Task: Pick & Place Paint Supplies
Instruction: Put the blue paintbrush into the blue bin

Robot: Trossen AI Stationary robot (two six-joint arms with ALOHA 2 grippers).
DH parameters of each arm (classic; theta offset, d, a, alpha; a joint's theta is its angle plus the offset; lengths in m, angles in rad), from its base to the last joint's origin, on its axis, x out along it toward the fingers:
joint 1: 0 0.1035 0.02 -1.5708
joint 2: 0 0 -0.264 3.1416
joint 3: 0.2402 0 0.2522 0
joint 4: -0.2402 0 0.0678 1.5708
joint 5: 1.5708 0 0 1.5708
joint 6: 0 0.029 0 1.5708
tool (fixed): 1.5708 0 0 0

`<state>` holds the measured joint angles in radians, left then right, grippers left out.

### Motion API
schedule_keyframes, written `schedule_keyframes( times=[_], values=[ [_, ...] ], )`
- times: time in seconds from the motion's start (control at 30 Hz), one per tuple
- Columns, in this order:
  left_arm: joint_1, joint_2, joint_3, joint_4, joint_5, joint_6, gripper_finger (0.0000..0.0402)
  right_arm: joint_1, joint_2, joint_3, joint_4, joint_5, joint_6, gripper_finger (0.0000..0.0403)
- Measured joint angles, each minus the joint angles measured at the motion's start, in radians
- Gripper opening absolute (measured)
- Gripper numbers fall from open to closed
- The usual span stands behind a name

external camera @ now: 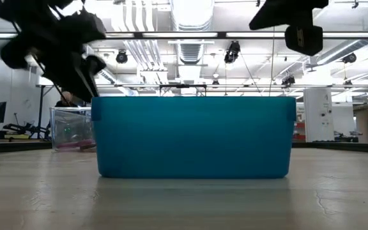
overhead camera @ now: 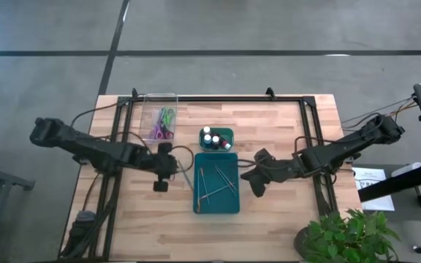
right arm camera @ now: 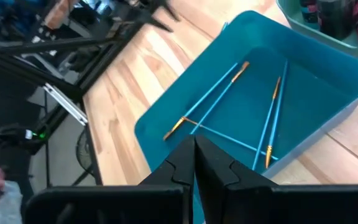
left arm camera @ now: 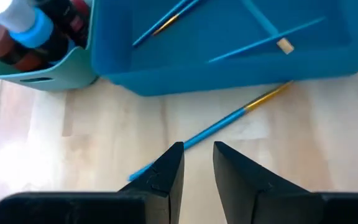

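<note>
A thin blue brush (left arm camera: 229,118) with a gold ferrule lies flat on the pale wooden table (overhead camera: 283,197), just left of the teal tray (overhead camera: 229,206); its long axis runs diagonally, with the gold end by the tray wall and the handle end under the left gripper (left arm camera: 197,155). That gripper hangs over the brush with its dark fingers a little apart, touching nothing that can be seen. Five similar slim brushes (right arm camera: 229,93) lie crossed inside the smooth plastic tray. Small paint bottles (overhead camera: 212,139) stand in a green bin (overhead camera: 227,134) at the tray's far end. Scissors (overhead camera: 164,124) with green and purple handles rest in a clear box (overhead camera: 148,98) at far left. The right gripper (right arm camera: 195,155), fingers pressed together and empty, hovers right of the tray.
</note>
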<state>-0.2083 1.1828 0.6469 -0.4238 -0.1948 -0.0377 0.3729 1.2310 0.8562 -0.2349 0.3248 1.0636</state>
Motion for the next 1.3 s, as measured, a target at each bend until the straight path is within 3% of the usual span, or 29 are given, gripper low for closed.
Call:
schedule_keyframes(
  times=[0.17,0.33,0.43,0.73,1.13,1.3],
  values=[
    [0.105,0.006,-0.087,0.118,0.136,0.119,0.0093,0.0,-0.017,0.0,-0.001,0.013,0.017,0.0009],
    [0.125,0.088,-0.125,0.247,0.217,0.181,0.0093,0.0,-0.021,0.0,0.003,0.017,0.025,0.0009],
    [0.123,0.173,-0.12,0.325,0.23,0.214,0.0093,0.0,-0.021,0.0,0.005,0.017,0.029,0.0009],
    [0.123,0.366,-0.053,0.33,0.248,0.35,0.0093,0.0,-0.033,0.0,0.002,0.016,0.059,0.0009],
    [0.122,0.294,-0.03,0.298,0.25,0.371,0.0093,0.007,-0.044,0.0,0.0,0.016,0.082,0.0009],
    [0.121,0.285,-0.03,0.289,0.332,0.272,0.0093,0.006,-0.044,0.0,0.0,0.016,0.08,0.0009]
  ],
)
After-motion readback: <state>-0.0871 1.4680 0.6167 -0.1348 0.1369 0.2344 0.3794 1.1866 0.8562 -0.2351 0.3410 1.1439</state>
